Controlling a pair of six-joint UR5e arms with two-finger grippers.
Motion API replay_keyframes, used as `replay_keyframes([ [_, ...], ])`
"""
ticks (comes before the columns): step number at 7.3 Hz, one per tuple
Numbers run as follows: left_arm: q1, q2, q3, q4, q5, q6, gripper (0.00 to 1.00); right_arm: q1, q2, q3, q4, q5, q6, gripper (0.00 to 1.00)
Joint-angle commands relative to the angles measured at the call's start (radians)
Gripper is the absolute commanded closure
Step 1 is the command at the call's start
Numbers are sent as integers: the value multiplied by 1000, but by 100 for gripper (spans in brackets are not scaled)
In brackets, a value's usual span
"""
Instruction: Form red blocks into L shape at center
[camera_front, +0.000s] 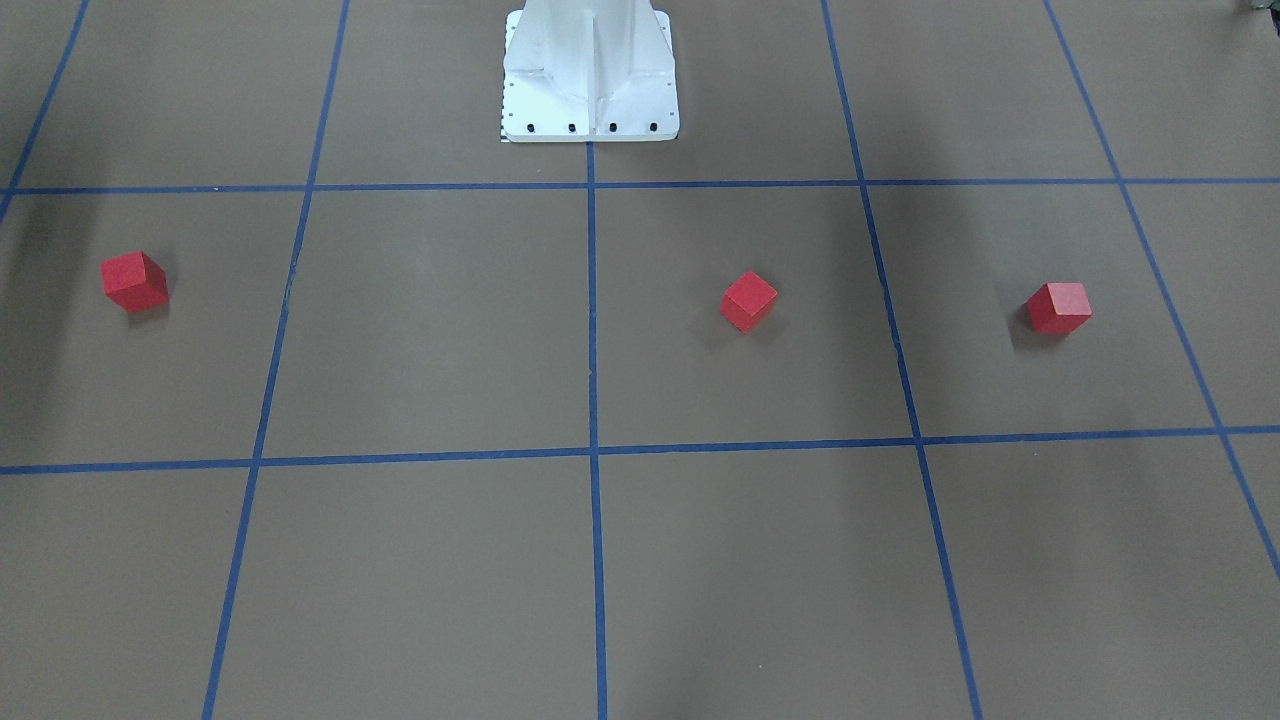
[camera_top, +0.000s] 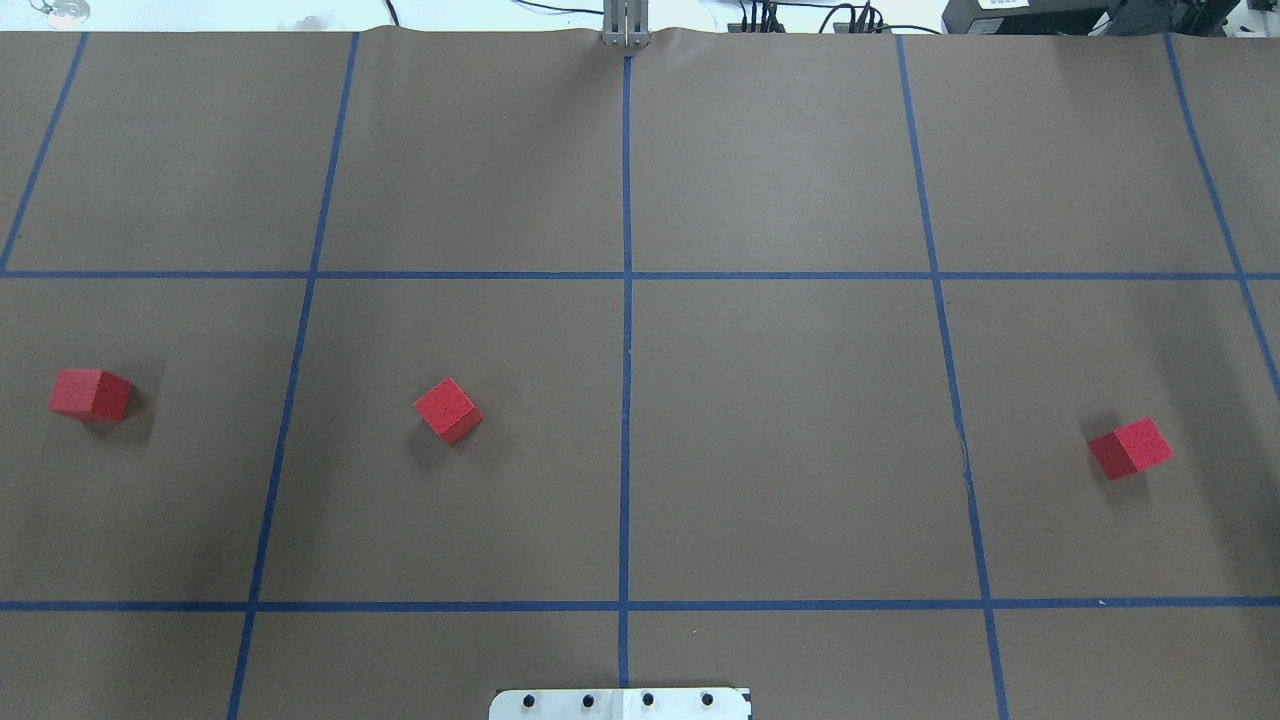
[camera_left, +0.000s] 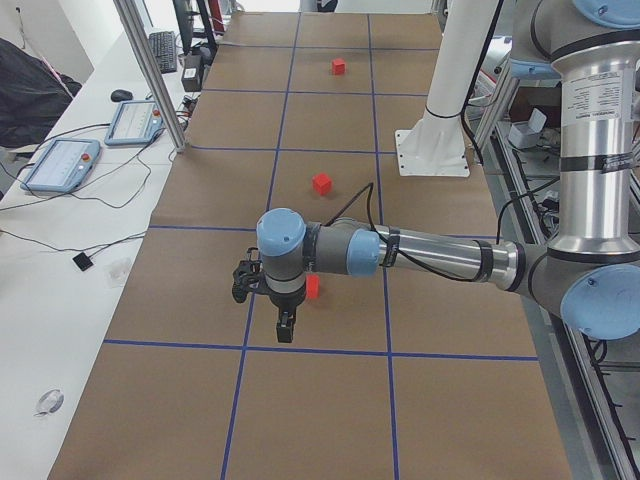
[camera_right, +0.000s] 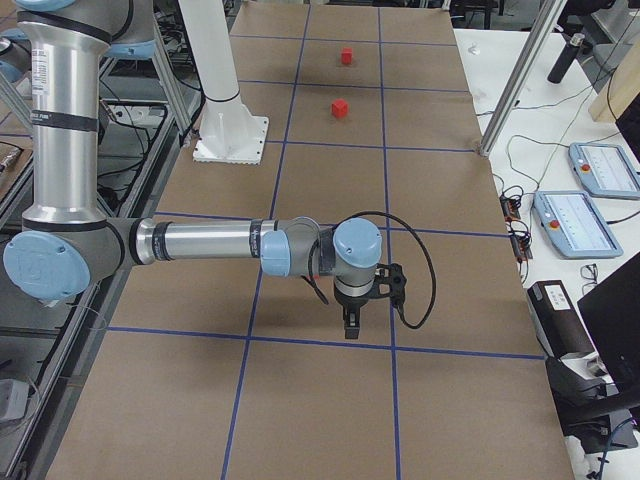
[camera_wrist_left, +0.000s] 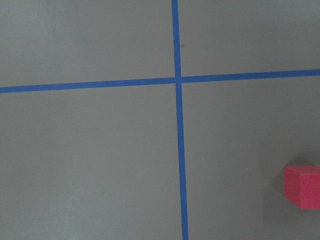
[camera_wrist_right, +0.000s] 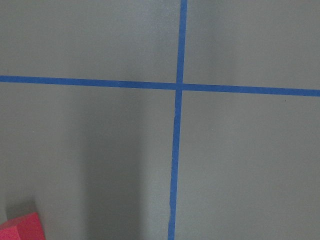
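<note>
- Left red cube (camera_top: 90, 394): rests flat on the brown table (camera_top: 780, 440), in the outermost grid square on the robot's left, well apart from the central tape line (camera_top: 625, 440).
- Left gripper (camera_left: 285, 328): hangs above a blue line, with the left red cube just beside it and partly hidden behind the wrist. The cube is not between the jaws. This side view does not show how the jaws stand.
- Left arm (camera_left: 440, 255): forearm stretched level over the table, wrist bent so the gripper points straight down.
- Middle red cube (camera_top: 447, 409): turned corner-on, in the square left of the central tape line, apart from both other cubes.
- Base plate (camera_top: 620, 703): white, bolted, in line with the central tape line.
- Right red cube (camera_top: 1130, 448): in the far right square, well apart from the rest. Only its corner shows at the right wrist view's lower left edge.
- Right gripper (camera_right: 350, 325): points down above the table near a tape line. Its jaw state cannot be told.
- Right arm (camera_right: 200, 243): forearm level, wrist bent down.
</note>
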Motion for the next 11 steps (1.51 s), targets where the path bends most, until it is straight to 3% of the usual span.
replay_keyframes([
  [1, 2, -1, 0, 0, 2, -2, 0, 0, 2, 1, 0, 3, 1, 1],
  [9, 11, -27, -15, -9, -8, -59, 0, 0, 19, 10, 0, 3, 35, 1],
  [11, 20, -128, -38, -76, -8, -101, 0, 0, 19, 16, 0, 3, 35, 1],
])
